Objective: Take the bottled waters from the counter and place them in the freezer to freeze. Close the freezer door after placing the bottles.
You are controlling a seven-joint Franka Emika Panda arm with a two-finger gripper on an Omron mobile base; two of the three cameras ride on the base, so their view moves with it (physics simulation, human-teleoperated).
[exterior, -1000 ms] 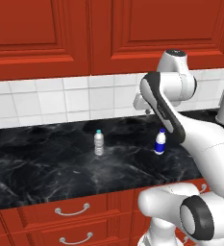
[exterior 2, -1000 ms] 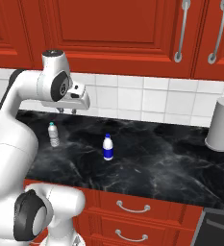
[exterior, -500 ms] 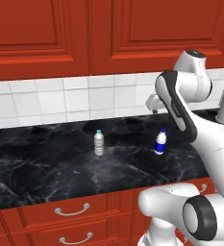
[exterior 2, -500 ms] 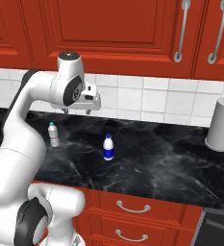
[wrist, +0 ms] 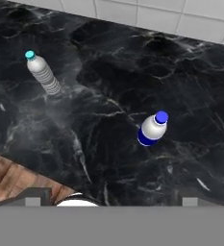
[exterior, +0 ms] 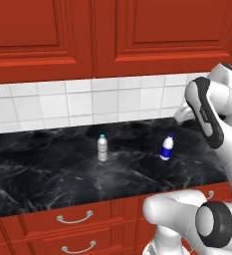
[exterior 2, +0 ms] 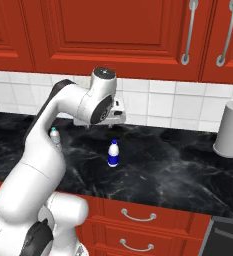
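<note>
Two bottles stand upright on the black marble surface point(exterior: 48, 169), well apart from each other, neither touched by the robot. Clear bottle with teal cap point(exterior: 102, 148) sits to the left, about mid-depth on the surface. White bottle with blue label and blue cap point(exterior: 167, 147) sits to its right at roughly the same depth. In the right base view the blue-capped one is at centre, with the teal-capped one partly hidden behind the white arm. The hand view looks down on both: teal cap upper left, blue cap near centre.

Arm raised above the surface, wrist up near the white tile backsplash point(exterior: 77, 104). Gripper point(exterior 2: 119, 119) hangs in the air above and slightly behind the blue-capped bottle, clear of it and holding nothing. Jaws: the fingertip stubs sit at the two far sides of the hand view's bottom edge, so they look apart, with nothing between them.

Red drawers with silver handles point(exterior: 75, 218) below the surface, red wall cabinets point(exterior: 137, 35) above. Paper towel roll point(exterior 2: 230, 129) stands far right on the surface by the backsplash.
</note>
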